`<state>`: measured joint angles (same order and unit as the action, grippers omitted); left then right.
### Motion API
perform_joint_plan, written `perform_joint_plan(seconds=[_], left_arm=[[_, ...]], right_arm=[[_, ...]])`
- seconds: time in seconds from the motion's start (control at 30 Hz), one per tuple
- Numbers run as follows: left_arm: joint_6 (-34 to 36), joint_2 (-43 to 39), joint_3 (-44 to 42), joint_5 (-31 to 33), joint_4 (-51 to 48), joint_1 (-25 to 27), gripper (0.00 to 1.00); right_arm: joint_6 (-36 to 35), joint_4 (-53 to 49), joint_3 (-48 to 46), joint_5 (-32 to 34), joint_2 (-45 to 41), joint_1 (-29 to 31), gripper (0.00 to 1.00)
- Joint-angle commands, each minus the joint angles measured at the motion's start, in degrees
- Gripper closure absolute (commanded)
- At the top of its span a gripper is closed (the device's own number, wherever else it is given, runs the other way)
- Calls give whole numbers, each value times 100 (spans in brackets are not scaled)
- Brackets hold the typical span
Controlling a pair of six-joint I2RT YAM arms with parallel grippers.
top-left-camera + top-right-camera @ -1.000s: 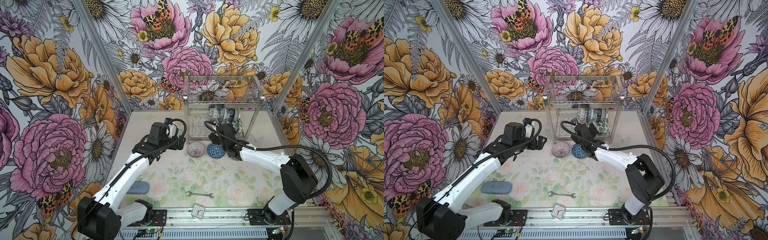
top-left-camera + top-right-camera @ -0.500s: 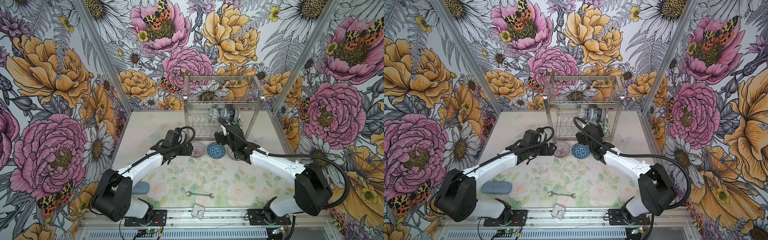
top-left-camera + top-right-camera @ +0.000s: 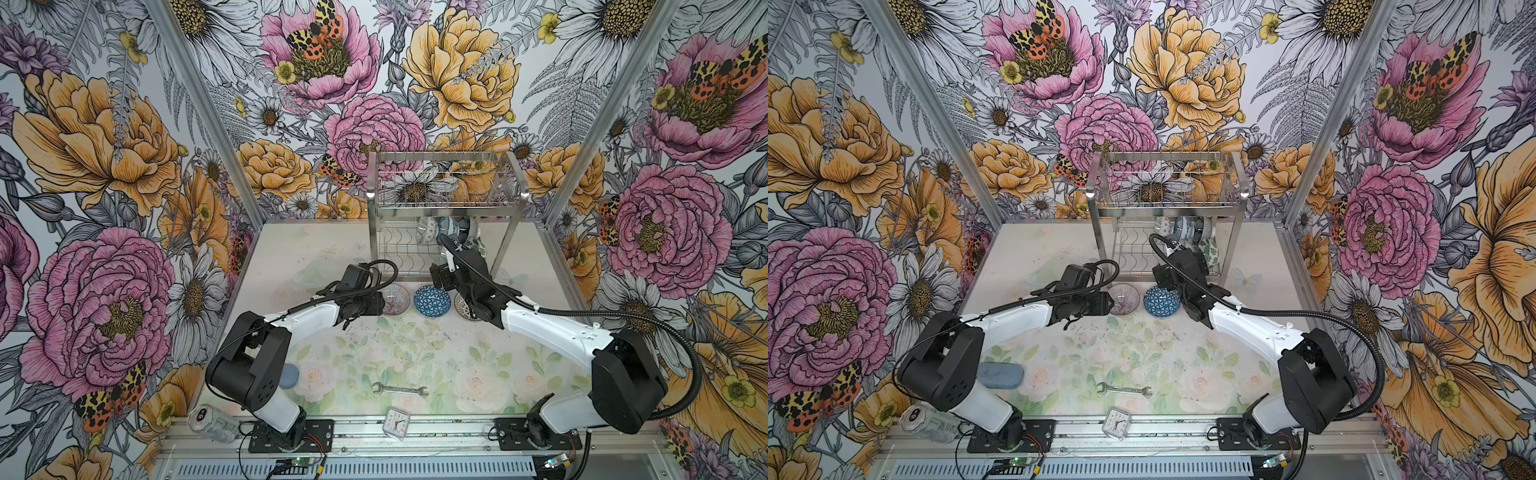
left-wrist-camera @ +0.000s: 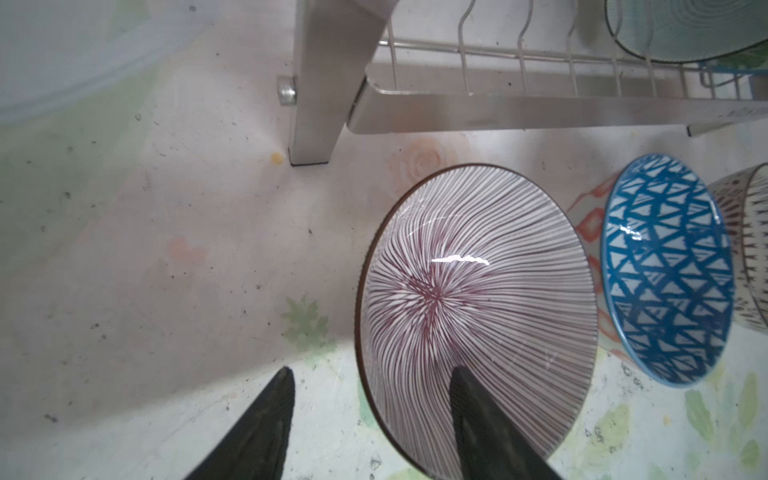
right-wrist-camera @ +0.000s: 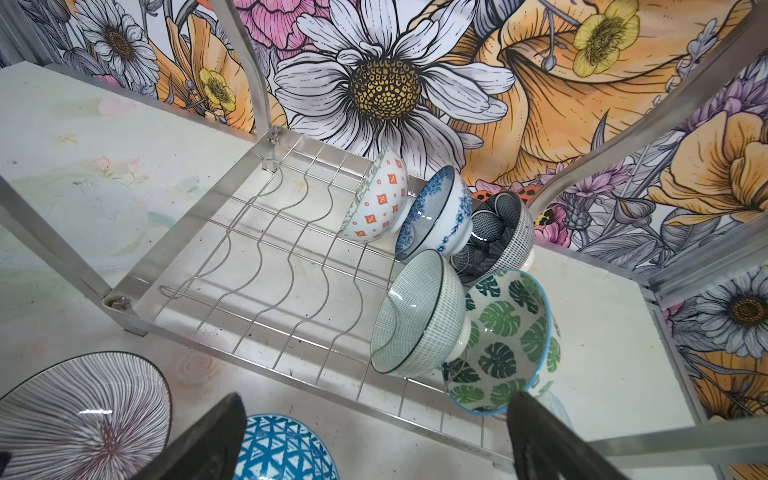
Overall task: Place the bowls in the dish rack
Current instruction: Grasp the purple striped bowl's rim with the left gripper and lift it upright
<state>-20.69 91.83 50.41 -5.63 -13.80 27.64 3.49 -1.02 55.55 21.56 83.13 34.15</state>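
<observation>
Since a second ago my left arm has dropped forward to the striped bowl (image 3: 395, 298) in front of the dish rack (image 3: 444, 206), as both top views show. Left wrist view: my left gripper (image 4: 370, 374) straddles its rim, jaws apart, not yet gripping. Right wrist view: my right gripper (image 5: 374, 399) gapes wide and empty, facing five racked bowls (image 5: 419, 316) on the lower tier.

The floral table (image 3: 415, 353) bears the dish rack (image 3: 446, 208), three bowls (image 3: 432, 301), a wrench (image 3: 400, 389).
</observation>
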Motion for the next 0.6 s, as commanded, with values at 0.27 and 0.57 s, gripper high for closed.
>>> perform_joint_plan(seconds=[0.27,0.57], left_arm=[[-85,374,341,4,366,-3,77],[31,5,313,173,-82,-240,100]], right_arm=[[72,-48,-17,-78,-226,-31,0],[45,-150,50,-205,-256,-31,0]])
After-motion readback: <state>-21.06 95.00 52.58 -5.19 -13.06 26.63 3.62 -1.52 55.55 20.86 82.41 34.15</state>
